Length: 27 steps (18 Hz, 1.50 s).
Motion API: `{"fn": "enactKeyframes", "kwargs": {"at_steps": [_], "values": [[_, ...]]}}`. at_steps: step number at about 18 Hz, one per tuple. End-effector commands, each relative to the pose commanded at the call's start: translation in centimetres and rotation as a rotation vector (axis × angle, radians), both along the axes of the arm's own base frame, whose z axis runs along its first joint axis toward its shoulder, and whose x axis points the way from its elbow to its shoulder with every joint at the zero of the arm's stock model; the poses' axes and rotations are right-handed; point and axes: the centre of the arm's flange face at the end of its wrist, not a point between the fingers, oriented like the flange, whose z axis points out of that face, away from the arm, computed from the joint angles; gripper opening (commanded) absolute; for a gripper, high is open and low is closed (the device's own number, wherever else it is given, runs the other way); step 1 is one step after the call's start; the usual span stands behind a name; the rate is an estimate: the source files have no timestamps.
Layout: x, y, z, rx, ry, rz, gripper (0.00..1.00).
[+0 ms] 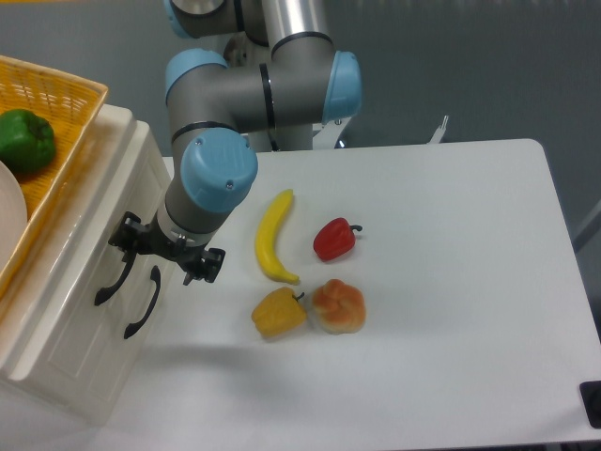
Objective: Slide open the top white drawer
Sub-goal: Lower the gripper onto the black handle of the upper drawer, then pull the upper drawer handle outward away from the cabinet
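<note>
No writing can be read anywhere; the worktop is plain white under a grey wall; the top white drawer stands shut at its left edge; the pincer, spread, sits at that drawer's black handle; right of the drawer lie a banana and red pepper

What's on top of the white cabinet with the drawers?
A yellow wicker basket sits on the white cabinet, holding a green pepper and the edge of a white plate. Whatever lies deeper in it is cut off.
</note>
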Motion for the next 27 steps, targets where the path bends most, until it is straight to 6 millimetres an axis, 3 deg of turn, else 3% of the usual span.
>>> {"fn": "enactKeyframes", "kwargs": {"at_steps": [17,27], "values": [[0.2,0.7,-1.2,-0.011,0.007,-0.008,1.0],[-0.5,1.0,-1.7,-0.029,0.098,-0.027,1.0]]}}
